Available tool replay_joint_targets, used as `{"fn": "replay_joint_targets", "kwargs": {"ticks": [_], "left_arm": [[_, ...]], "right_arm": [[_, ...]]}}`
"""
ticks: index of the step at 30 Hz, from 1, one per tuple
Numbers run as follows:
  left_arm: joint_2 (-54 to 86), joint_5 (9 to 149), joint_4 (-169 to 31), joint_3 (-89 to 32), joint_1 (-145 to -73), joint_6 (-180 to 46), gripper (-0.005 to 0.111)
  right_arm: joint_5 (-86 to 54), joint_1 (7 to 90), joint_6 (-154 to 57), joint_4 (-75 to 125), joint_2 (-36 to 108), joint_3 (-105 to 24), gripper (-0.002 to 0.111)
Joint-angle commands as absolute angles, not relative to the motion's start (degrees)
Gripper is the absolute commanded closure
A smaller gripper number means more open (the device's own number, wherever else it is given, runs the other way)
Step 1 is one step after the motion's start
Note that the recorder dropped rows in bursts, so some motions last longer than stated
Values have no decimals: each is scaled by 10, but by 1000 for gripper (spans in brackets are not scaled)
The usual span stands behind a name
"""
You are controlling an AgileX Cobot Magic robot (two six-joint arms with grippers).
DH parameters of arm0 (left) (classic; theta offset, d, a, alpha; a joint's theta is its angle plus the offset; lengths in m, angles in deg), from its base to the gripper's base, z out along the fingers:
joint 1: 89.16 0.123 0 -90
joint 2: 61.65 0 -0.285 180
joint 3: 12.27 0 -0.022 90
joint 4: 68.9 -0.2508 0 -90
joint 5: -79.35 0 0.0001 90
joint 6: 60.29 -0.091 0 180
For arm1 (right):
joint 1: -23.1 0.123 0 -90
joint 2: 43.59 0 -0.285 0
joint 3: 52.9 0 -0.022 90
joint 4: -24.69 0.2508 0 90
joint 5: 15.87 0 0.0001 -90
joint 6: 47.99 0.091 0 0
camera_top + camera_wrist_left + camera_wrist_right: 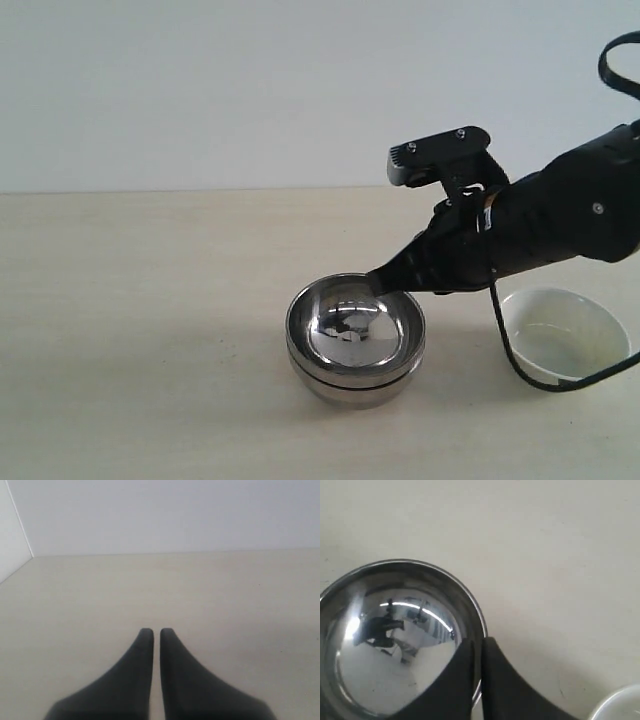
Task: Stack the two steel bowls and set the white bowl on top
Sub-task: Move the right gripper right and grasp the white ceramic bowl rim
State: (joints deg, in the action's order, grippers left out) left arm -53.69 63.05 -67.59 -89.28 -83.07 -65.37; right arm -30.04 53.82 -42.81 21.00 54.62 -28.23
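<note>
A: What could go wrong from here?

B: The upper steel bowl [355, 330] is nested in the lower steel bowl [350, 388] near the middle of the table [150, 300]. Its far rim is at the right gripper [477, 642], with the fingers drawn together. If the arm is moved before they are parted, the bowl could be knocked or tipped out of the stack. Whether the rim is truly pinched is hard to tell, even in the wrist view.

A: And the other arm?

B: The left gripper [156, 632] is held over bare table, with its fingers nearly closed on nothing.

A: How do the bowls look?

B: Both steel ones are mirror-bright, so slipping is to be expected. The white bowl [565, 335] is glossy and upright. It is set apart to the right and not yet stacked.
</note>
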Motion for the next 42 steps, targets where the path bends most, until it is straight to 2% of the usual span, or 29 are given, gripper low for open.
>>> {"fn": "replay_joint_targets", "kwargs": {"ticks": [1, 6, 13, 15, 18, 20, 24, 31, 36, 42], "left_arm": [[-539, 634, -674, -895, -830, -647, 103], [-539, 634, -674, -895, -830, -647, 103], [-539, 634, -674, -895, -830, -647, 103], [-539, 634, -674, -895, -830, -647, 103], [-539, 634, -674, -895, -830, -647, 103], [-539, 634, -674, -895, -830, -647, 103], [-539, 634, -674, -895, -830, -647, 103], [-539, 634, -674, -895, -830, -647, 103], [-539, 634, -674, -895, -830, -647, 103], [-539, 634, -674, -895, -830, -647, 103]], "right_arm": [[-340, 518, -429, 198, 530, -302, 108], [-456, 436, -428, 198, 527, -351, 108], [-489, 354, -428, 189, 527, -351, 107], [-512, 328, -428, 187, 527, -351, 95], [-557, 279, -417, 164, 527, -351, 62], [-590, 231, -411, 164, 528, -349, 55], [-580, 191, -421, 164, 528, -326, 55], [-549, 191, -493, 241, 541, -304, 55], [-561, 191, -500, 256, 603, -304, 55], [-460, 191, -523, 318, 620, -301, 55]]}}
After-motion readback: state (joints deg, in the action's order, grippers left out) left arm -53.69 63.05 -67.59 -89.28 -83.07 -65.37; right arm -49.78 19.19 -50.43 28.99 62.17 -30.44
